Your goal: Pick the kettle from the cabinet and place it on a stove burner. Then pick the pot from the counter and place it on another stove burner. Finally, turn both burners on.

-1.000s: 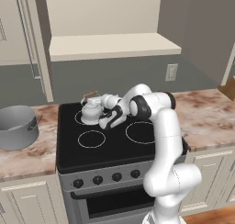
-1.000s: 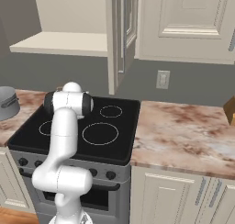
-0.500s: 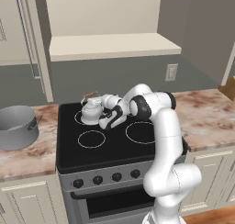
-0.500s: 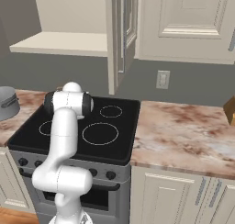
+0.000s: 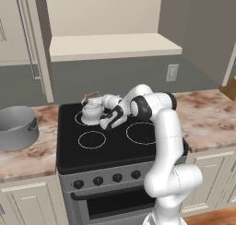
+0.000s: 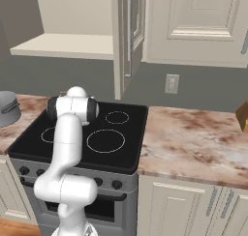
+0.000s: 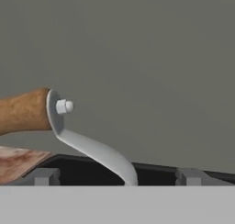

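— How's the white arm posed?
— Bent low over the black glass stove (image 5: 115, 148), its gripper (image 5: 103, 109) spread wide beside the small silvery-grey kettle (image 5: 91, 111) on the rear-left burner.
— Any writing?
— None readable.

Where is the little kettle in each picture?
Left base view: the kettle sits on the back left burner of the stove, beside the open claw.
Right base view: I cannot make it out; the arm stands over that back left corner.
Hand view: its brown wooden handle top and silver arm fill the lower left.
Shared landmark: the black stove top.
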{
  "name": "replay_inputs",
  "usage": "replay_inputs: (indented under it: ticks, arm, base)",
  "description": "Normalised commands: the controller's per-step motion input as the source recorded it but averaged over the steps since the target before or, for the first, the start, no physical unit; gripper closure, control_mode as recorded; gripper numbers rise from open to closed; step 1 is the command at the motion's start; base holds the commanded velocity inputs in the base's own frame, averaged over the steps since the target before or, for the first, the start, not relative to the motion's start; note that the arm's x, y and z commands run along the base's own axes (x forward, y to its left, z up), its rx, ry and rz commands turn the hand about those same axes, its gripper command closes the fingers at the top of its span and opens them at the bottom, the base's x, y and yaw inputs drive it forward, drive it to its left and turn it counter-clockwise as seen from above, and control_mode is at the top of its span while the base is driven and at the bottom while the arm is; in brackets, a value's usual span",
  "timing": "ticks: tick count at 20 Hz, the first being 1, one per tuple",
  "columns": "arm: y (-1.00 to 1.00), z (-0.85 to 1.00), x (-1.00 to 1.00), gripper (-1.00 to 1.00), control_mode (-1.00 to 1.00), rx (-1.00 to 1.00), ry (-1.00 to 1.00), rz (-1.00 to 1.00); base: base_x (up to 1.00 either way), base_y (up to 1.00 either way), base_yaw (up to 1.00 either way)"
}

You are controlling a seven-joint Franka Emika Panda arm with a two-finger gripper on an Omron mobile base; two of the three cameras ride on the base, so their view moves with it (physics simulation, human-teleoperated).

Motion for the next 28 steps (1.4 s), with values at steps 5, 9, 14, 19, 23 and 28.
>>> replay_inputs:
  ticks: [5,9,14,19,23,28]
  arm:
    - [-0.04,-0.27,-0.2,-1.0,-1.0,0.03,-0.05,0.0]
    - [-0.05,-0.3,-0.3,-1.0,-1.0,0.03,-0.02,0.0]
    - [-0.08,-0.05,-0.15,-1.0,-1.0,0.02,-0.01,0.0]
    - [-0.08,0.0,-0.08,-1.0,-1.0,0.0,-0.04,0.0]
    - [0.0,0.0,-0.03,-1.0,-1.0,0.0,-0.06,0.0]
    - [0.0,0.0,-0.27,-1.0,-1.0,0.0,-0.09,0.0]
  base:
    - [0.0,0.0,0.0]
    - [0.0,0.0,0.0]
    - [0.0,0.0,0.0]
    - [0.0,0.0,0.0]
    - [0.0,0.0,0.0]
    - [0.0,0.0,0.0]
